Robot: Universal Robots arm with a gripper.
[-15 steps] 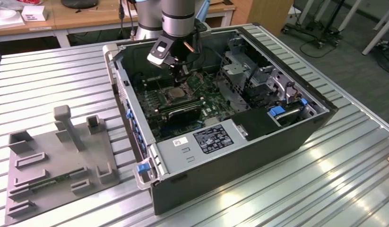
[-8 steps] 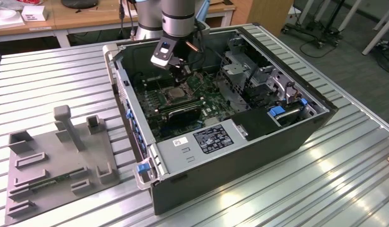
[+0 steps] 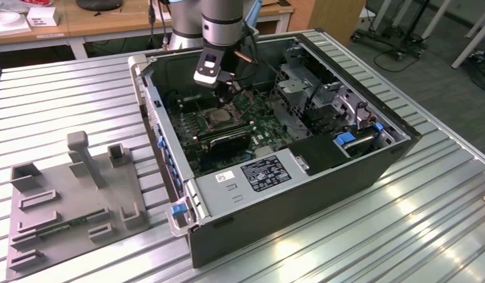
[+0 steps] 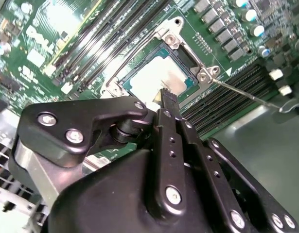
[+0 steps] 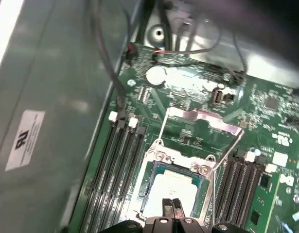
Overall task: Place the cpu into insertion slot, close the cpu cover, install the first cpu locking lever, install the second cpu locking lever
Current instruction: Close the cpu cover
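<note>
Directly beneath the gripper point(image 5: 171, 205), whose fingers are being pressed together on nothing, the cpu point(image 5: 172, 188) is being seen lying flat in the insertion slot point(image 5: 160, 156), metal top being turned toward the fingertips. No long axis is being offered by the square chip; the cpu cover point(image 5: 207, 119) is being shown raised beyond it.

You're in a robotics lab, pretty clearly: a robot arm point(image 3: 223, 23) over a slatted aluminium tabletop point(image 3: 431, 224), an opened PC tower point(image 3: 305, 200) and a grey parts jig point(image 3: 69, 206) on it, and wooden desks point(image 3: 108, 23) behind.
</note>
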